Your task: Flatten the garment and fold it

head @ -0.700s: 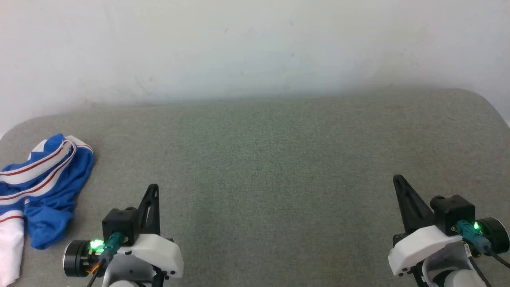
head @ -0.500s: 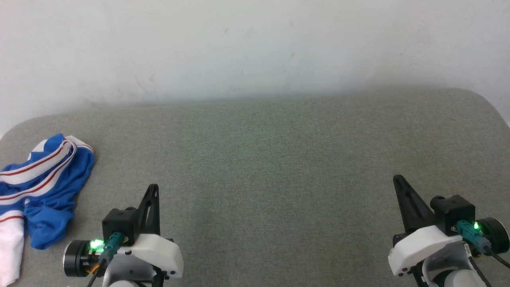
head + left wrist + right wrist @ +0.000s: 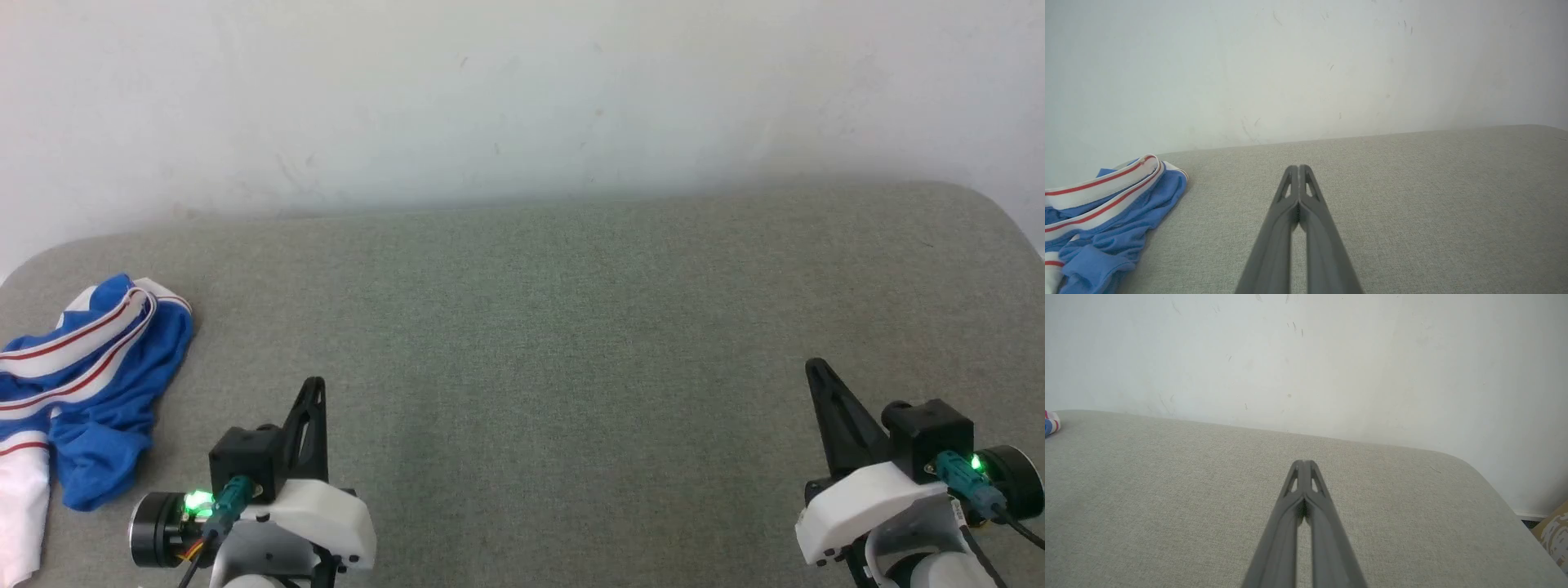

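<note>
The garment (image 3: 90, 384), a royal-blue shirt with red-and-white striped trim and a white part, lies crumpled at the table's far left edge; the left wrist view shows the garment (image 3: 1106, 220) at its lower left, and a small bit of the garment (image 3: 1050, 424) peeks in at the left edge of the right wrist view. My left gripper (image 3: 313, 385) is shut and empty, hovering to the right of the garment and apart from it. Its tips (image 3: 1298, 168) meet in the left wrist view. My right gripper (image 3: 813, 367) is shut and empty near the front right, tips (image 3: 1303, 462) pressed together.
The grey fabric-covered table (image 3: 555, 327) has rounded corners and stands against a white wall (image 3: 522, 90). A cardboard box (image 3: 1553, 535) sits on the floor past the table's right edge.
</note>
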`<state>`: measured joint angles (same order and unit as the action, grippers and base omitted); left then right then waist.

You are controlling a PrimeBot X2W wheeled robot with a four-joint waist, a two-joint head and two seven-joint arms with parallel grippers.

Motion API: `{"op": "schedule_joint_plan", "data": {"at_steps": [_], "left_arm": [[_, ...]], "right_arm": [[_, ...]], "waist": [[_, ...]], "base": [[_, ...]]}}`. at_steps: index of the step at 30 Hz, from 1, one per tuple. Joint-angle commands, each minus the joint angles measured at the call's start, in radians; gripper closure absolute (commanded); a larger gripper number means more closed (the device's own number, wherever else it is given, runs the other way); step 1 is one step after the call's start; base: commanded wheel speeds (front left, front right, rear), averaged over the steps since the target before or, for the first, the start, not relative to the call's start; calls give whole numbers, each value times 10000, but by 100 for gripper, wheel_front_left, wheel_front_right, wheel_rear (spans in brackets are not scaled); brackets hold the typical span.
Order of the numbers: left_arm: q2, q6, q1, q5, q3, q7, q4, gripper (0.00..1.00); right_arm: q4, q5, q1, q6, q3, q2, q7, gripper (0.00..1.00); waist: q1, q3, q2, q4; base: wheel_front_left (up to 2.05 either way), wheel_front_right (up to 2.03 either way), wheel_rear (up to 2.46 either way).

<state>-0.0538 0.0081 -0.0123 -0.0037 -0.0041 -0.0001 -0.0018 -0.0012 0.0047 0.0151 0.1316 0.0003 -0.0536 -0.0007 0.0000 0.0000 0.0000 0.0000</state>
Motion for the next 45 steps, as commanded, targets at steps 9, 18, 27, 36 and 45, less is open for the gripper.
{"op": "schedule_joint_plan", "data": {"at_steps": [9, 18, 27, 36, 45], "left_arm": [[-4, 3, -22, -8, -10, -24, -12, 0], [-2, 2, -166, -73, 6, -213, -90, 0], [1, 38, -301, -160, 38, -401, -187, 0], [3, 95, -425, -231, 61, -589, -292, 0], [6, 194, -532, -332, 73, -777, -412, 0]], "right_arm": [[3, 30, 19, 0, -29, -7, -25, 0], [50, 215, 91, -1, -267, -4, -213, 0], [63, 310, 165, -1, -495, -1, -400, 0], [51, 334, 264, -2, -662, 2, -588, 0], [42, 348, 311, -3, -788, 5, -775, 0]], "waist": [[0, 0, 0, 2], [0, -9, 0, 28], [0, -14, 0, 117], [0, -3, 0, 350], [0, 36, 0, 807]], "base": [[0, 0, 0], [0, 0, 0], [0, 0, 0], [0, 0, 0], [0, 0, 0]]}}
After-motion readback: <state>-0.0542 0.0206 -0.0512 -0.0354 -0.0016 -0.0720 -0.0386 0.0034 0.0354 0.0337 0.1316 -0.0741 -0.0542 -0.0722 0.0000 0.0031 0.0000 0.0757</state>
